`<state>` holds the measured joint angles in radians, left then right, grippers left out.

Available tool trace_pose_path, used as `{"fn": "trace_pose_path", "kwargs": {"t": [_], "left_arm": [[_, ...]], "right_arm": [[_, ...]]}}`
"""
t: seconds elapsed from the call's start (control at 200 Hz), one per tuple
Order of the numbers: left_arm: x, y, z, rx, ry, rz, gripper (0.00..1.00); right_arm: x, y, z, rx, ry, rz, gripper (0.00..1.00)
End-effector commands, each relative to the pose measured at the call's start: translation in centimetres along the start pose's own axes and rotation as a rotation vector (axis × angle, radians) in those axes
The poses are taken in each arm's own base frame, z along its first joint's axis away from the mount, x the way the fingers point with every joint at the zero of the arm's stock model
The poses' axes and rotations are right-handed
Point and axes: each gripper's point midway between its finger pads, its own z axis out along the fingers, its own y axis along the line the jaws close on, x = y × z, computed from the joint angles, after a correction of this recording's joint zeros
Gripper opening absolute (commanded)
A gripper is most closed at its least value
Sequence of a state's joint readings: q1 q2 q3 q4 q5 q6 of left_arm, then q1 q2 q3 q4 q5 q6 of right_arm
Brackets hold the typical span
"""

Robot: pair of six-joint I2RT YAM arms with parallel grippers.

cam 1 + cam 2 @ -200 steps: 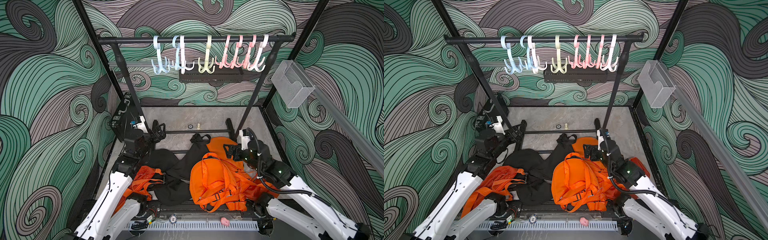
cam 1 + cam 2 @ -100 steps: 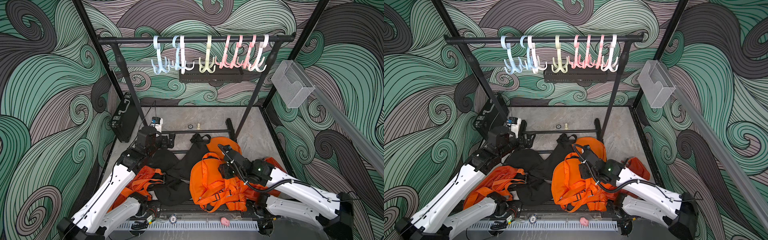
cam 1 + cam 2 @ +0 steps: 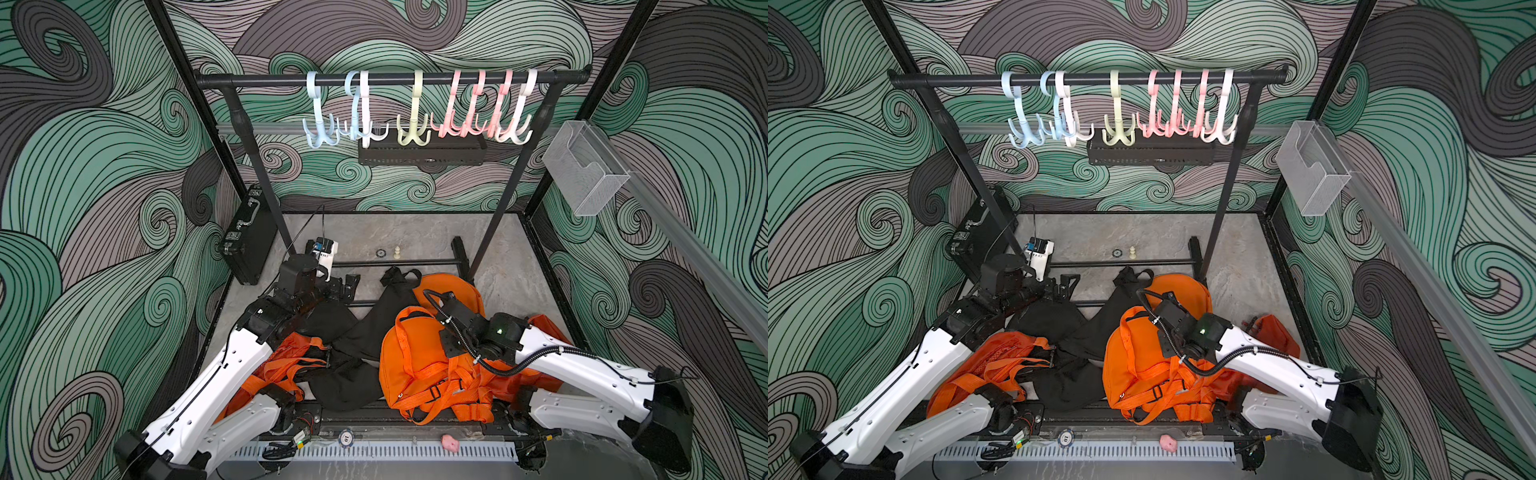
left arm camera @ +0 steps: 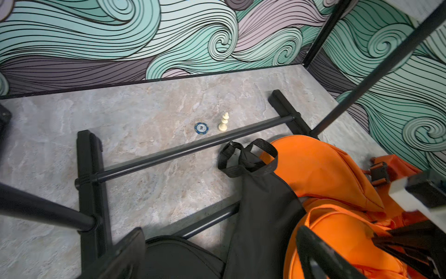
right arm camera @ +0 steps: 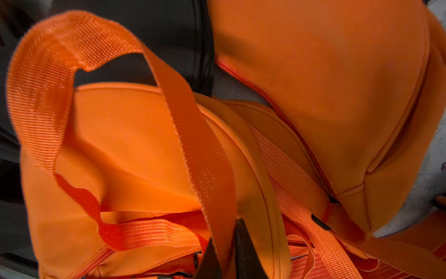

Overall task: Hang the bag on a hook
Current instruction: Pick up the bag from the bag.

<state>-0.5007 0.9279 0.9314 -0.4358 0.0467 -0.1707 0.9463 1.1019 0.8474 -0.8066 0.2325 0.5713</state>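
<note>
Low over the orange bag, arm bent, right fingers clamped on its strap — left fingers wide, empty.

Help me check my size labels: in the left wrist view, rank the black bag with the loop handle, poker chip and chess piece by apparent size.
1. black bag, by far, though nearest the camera.
2. poker chip and chess piece look about alike, so unranked.

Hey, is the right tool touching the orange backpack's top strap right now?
Touching. The right wrist view shows the right tool shut on the orange strap, the webbing pinched between its two dark fingers.
</note>
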Motion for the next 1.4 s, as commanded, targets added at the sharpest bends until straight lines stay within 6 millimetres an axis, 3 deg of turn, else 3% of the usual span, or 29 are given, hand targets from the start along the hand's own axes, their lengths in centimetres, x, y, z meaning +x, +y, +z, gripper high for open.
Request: {"fn": "trace_pose_path", "kwargs": {"t": [0.0, 0.06, 0.235, 0.45, 0.73, 0.821, 0.921, 1.021, 1.061, 1.231, 1.396], "left_arm": [[-1.1, -4.1, -0.8, 0.181, -0.032, 0.090, 0.98], [-0.8, -6.3, -1.1, 0.249, -0.031, 0.159, 0.98], [0.4, -11.2, -1.3, 0.385, -0.016, 0.291, 0.98], [2.0, -15.9, -1.3, 0.520, 0.013, 0.302, 0.98], [2.8, -19.5, 1.4, 0.556, 0.023, 0.232, 0.98], [2.9, -19.6, 2.2, 0.526, 0.026, 0.217, 0.94], [3.0, -18.9, 2.8, 0.480, 0.028, 0.207, 0.83], [2.7, -18.2, 2.9, 0.438, -0.002, 0.217, 0.63], [2.2, -17.8, 2.8, 0.418, -0.021, 0.223, 0.55], [0.3, -16.1, 1.9, 0.322, -0.095, 0.250, 0.36], [-1.7, -14.8, 0.9, 0.236, -0.122, 0.340, 0.05]], "right_arm": [[-3.2, -0.2, -3.7, 0.002, -0.117, -0.034, 0.04], [-4.7, 0.3, -5.6, -0.025, -0.170, -0.060, 0.00], [-8.0, 1.4, -9.9, -0.096, -0.294, -0.120, 0.00], [-10.1, 1.9, -12.5, -0.112, -0.371, -0.164, 0.00], [-12.4, 2.9, -15.4, -0.159, -0.465, -0.191, 0.00], [-12.5, 2.8, -15.9, -0.160, -0.474, -0.197, 0.00], [-12.5, 2.6, -16.9, -0.175, -0.498, -0.195, 0.00], [-12.6, 2.2, -17.8, -0.169, -0.529, -0.202, 0.00], [-12.7, 1.9, -18.1, -0.158, -0.538, -0.203, 0.00], [-13.0, 0.7, -18.9, -0.100, -0.554, -0.207, 0.00], [-13.7, -0.3, -19.2, -0.094, -0.550, -0.165, 0.00]]}}
